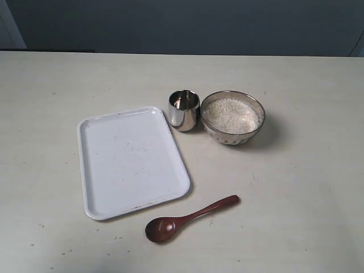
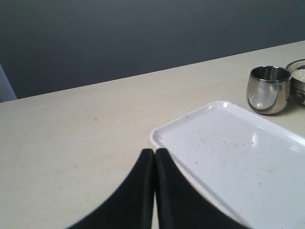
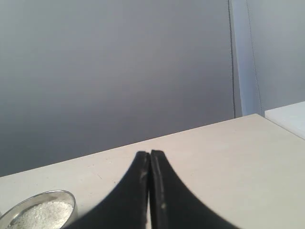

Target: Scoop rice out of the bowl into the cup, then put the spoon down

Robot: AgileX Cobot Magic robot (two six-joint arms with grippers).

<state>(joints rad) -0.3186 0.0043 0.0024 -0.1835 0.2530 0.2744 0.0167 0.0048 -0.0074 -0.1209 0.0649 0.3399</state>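
Observation:
The shiny metal bowl (image 1: 232,118) stands right of centre, heaped with white rice (image 1: 231,115). Touching its left side is the small steel cup (image 1: 183,110). The dark wooden spoon (image 1: 185,218) lies on the table near the front, its oval bowl to the left and its handle pointing back right. Neither arm shows in the exterior view. My left gripper (image 2: 155,151) is shut and empty, left of the tray, with the cup (image 2: 269,89) and the bowl's edge (image 2: 299,81) ahead. My right gripper (image 3: 150,154) is shut and empty beside the bowl (image 3: 40,210).
A white rectangular tray (image 1: 131,162) lies left of the cup, dusted with specks, also in the left wrist view (image 2: 248,157). A dark wall runs behind the beige table's far edge (image 1: 182,54).

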